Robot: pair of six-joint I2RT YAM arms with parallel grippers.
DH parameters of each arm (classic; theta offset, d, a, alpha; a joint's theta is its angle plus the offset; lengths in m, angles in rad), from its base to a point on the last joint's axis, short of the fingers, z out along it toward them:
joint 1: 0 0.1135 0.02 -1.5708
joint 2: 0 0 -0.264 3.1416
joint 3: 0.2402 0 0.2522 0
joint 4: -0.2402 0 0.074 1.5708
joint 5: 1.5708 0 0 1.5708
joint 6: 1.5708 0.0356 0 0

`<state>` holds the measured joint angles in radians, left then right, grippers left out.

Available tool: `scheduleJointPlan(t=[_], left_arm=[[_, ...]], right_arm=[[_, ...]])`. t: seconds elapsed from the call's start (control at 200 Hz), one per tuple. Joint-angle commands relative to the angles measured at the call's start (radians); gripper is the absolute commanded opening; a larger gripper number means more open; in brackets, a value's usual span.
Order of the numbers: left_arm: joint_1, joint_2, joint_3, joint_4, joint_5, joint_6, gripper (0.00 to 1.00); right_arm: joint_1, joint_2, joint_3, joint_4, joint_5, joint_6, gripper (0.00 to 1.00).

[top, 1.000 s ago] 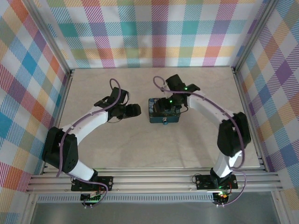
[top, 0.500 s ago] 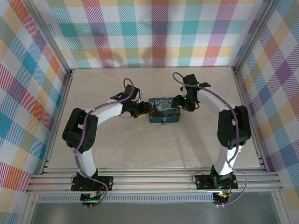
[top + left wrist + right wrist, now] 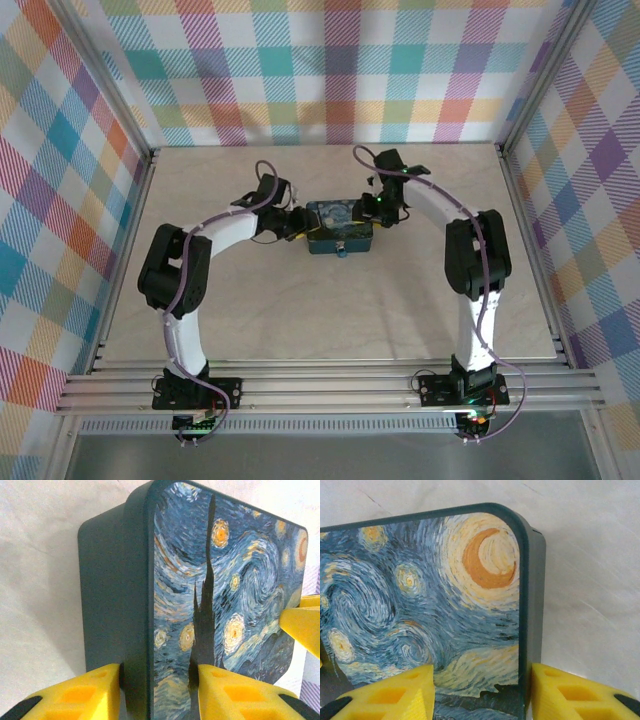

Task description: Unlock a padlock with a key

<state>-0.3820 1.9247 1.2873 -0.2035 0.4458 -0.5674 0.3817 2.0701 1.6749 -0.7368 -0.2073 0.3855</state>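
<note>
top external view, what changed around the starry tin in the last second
The left gripper swung right to the left end of the dark-blue starry-night painted tin box; the right gripper moved off its top to the right end. Both now straddle its rim. The tin slid slightly back and leftward; it stayed shut.

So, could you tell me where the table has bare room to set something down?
The near half of the table, from the tin to the front rail, is bare. So is the back strip between the tin and the plaid wall. The middle is crowded: the left pincer and right pincer flank the tin.
</note>
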Motion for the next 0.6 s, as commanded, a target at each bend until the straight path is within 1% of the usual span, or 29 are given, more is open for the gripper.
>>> scheduleJointPlan(t=[0.0, 0.115, 0.245, 0.345, 0.47, 0.51, 0.555, 0.595], left_arm=[[0.059, 0.027, -0.062, -0.066, -0.046, 0.046, 0.4], [0.138, 0.01, -0.064, -0.134, -0.05, 0.094, 0.4], [0.217, 0.001, -0.045, -0.189, -0.047, 0.144, 0.4], [0.252, -0.001, -0.034, -0.221, -0.041, 0.174, 0.39], [0.264, -0.019, -0.034, -0.236, -0.043, 0.184, 0.39], [0.265, -0.028, -0.03, -0.243, -0.048, 0.187, 0.41], [0.267, -0.042, -0.021, -0.258, -0.057, 0.196, 0.48], [0.268, -0.055, -0.005, -0.277, -0.062, 0.21, 0.52]], right_arm=[[0.107, 0.109, 0.071, -0.034, -0.073, 0.028, 0.48], [0.154, 0.191, 0.204, -0.073, -0.072, 0.044, 0.48], [0.203, 0.307, 0.425, -0.167, -0.062, 0.039, 0.51], [0.225, 0.379, 0.56, -0.209, -0.054, 0.038, 0.52], [0.236, 0.429, 0.67, -0.247, -0.05, 0.045, 0.55], [0.237, 0.432, 0.691, -0.256, -0.044, 0.046, 0.6], [0.237, 0.428, 0.71, -0.266, -0.03, 0.043, 0.66], [0.237, 0.421, 0.736, -0.281, -0.008, 0.033, 0.69]])
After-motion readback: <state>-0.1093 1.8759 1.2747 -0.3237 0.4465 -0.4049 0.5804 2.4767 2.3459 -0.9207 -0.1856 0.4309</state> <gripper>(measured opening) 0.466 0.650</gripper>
